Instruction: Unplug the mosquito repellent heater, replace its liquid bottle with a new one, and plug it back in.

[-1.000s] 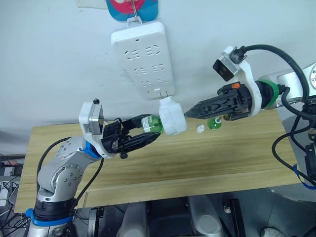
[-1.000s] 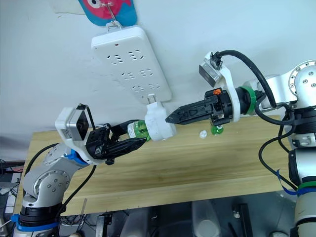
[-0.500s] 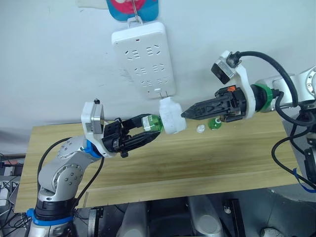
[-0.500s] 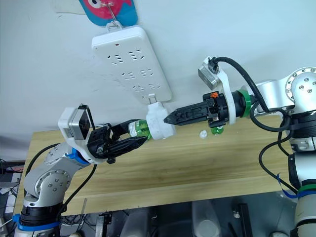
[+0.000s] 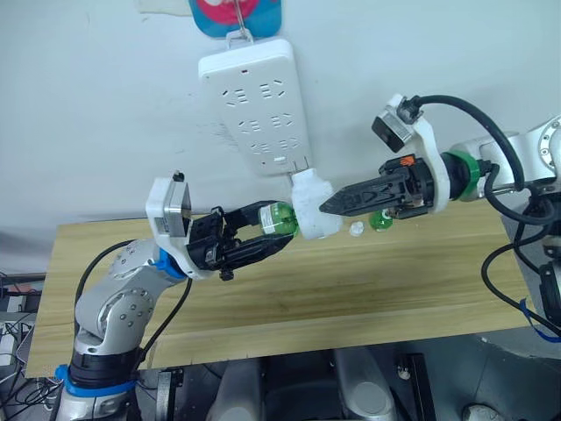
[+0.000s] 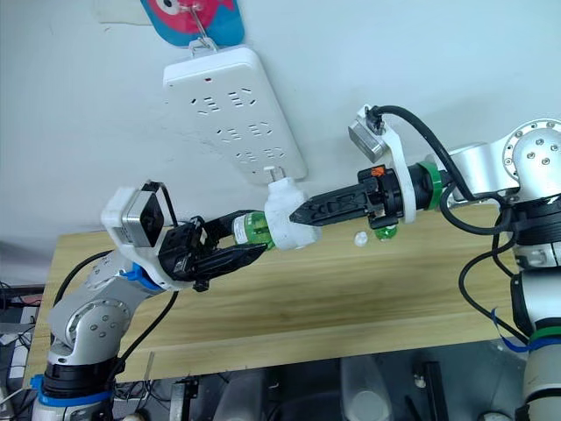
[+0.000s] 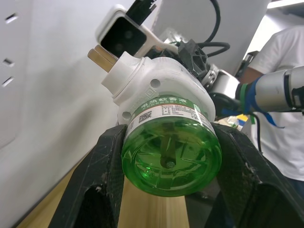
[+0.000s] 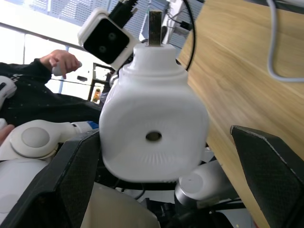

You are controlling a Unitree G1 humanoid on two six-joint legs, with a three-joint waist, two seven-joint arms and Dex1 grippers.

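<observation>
The left tool (image 5: 267, 235) clamps the green bottle (image 5: 282, 218) screwed into the heater (image 5: 314, 205), held above the desk (image 5: 368, 281) just under the power strip (image 5: 254, 101), prongs near its lower edge. The right tool (image 8: 156, 137) is wide open around the heater's domed face. A spare bottle (image 5: 380, 219) and white cap (image 5: 356, 229) lie beneath it.

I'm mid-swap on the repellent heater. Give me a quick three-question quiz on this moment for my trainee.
1. What does the left gripper clamp? A) power strip B) green bottle C) white cap
2. Fill in: the right gripper, at the heater, is ____.
3. True or false: the heater's prongs sit inside the power strip.

Key: 1 B; 2 open; 3 false, the prongs are bare.
</observation>
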